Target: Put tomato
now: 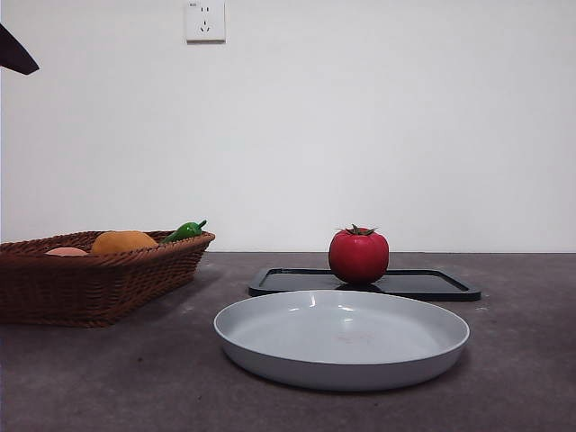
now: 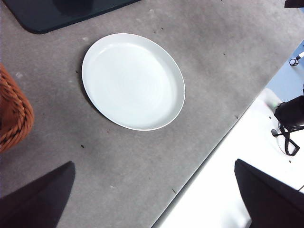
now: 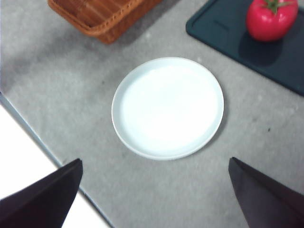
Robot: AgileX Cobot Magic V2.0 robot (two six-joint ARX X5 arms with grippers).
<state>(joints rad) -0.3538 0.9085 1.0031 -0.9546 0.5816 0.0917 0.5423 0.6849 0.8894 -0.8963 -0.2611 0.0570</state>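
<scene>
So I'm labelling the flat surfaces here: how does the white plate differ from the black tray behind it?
The white plate is round with a raised rim; the black tray is rectangular with rounded corners and sits lower. The plate holds nothing, while the tray carries the tomato. The plate lies nearer the front camera, the tray farther back. Both rest flat on the grey table.

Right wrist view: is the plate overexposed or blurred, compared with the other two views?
Right wrist view: plate blown out white, slightly soft. Left wrist view: plate sharper, faint rings visible. Front view: plate evenly lit, tomato sharp with a small highlight.
</scene>
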